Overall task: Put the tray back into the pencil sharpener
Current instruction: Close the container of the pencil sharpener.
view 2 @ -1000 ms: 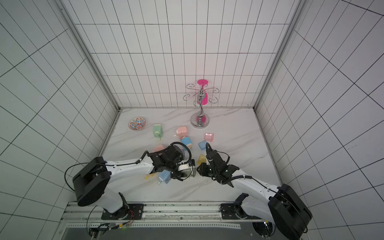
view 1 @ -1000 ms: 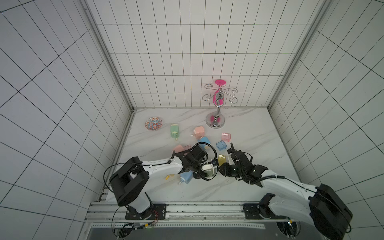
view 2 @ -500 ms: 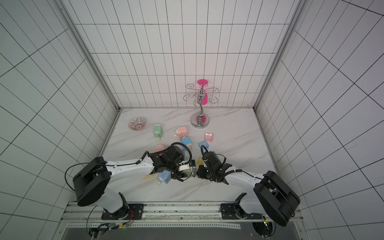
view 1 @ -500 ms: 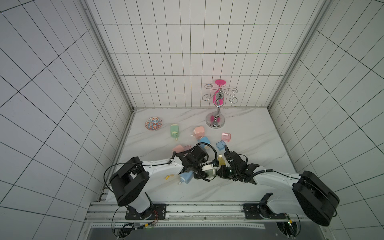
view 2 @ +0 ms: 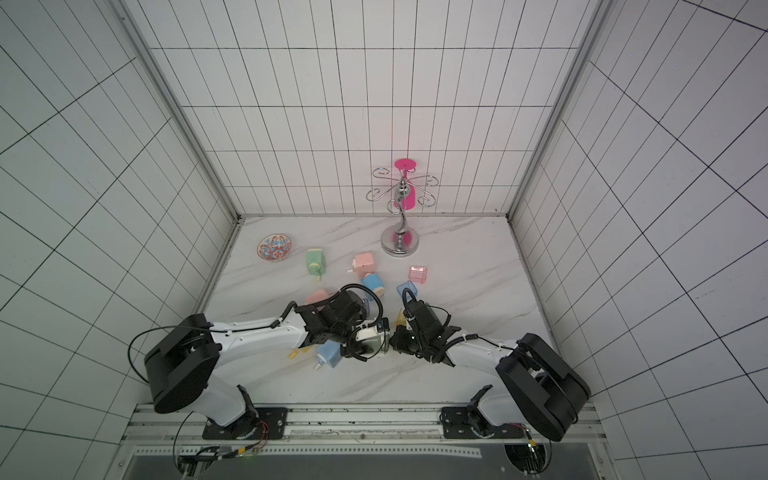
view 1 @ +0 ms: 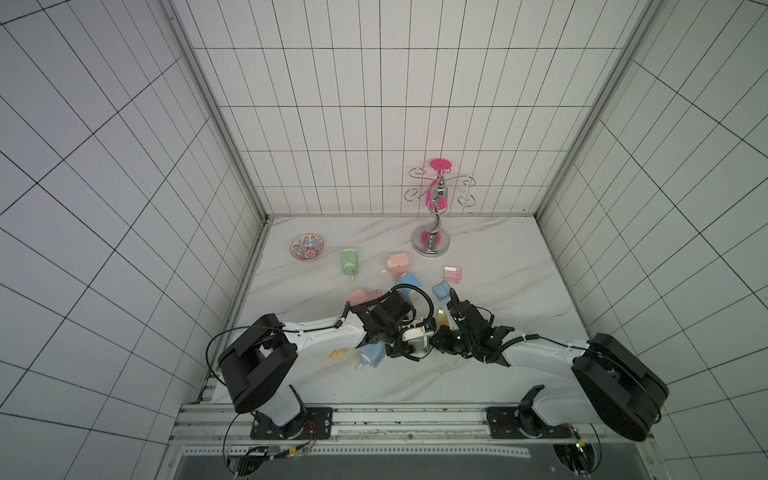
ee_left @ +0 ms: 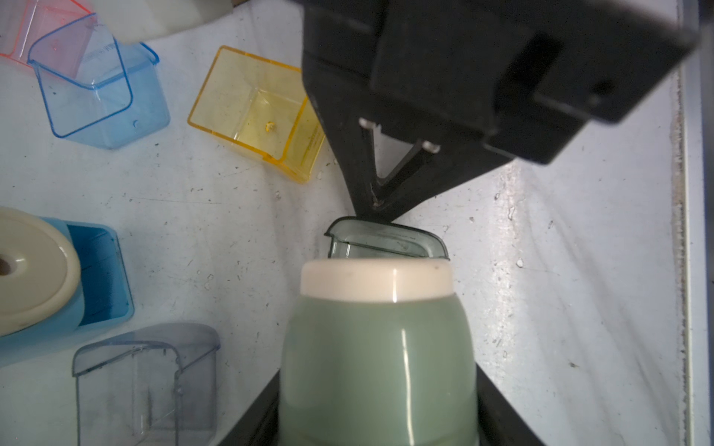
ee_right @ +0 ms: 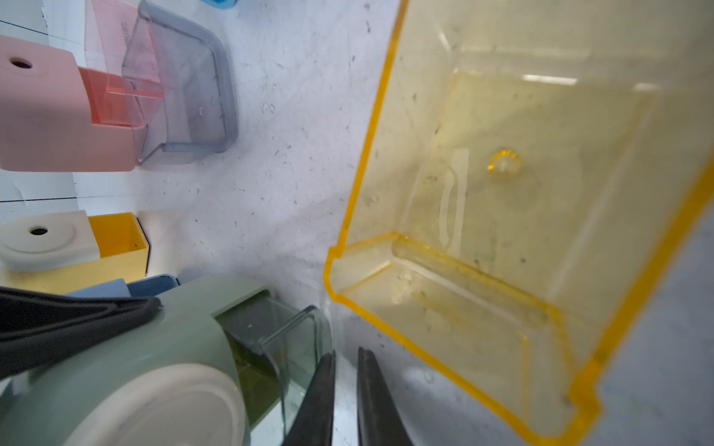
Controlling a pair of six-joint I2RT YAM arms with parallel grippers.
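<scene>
Green sharpener pinched by mostly hidden left tool, tray half inside, right tool pressed nearly together, touching it

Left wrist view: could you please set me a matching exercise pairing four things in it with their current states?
Things:
1. green sharpener
2. smoky tray
3. yellow tray
4. blue sharpener

States:
A. lies loose on the table
B. tray slot stands empty
C. sticks partway out of a sharpener
D. clamped in the left gripper

Pairs: 1-D, 2-C, 3-A, 4-B.
</scene>
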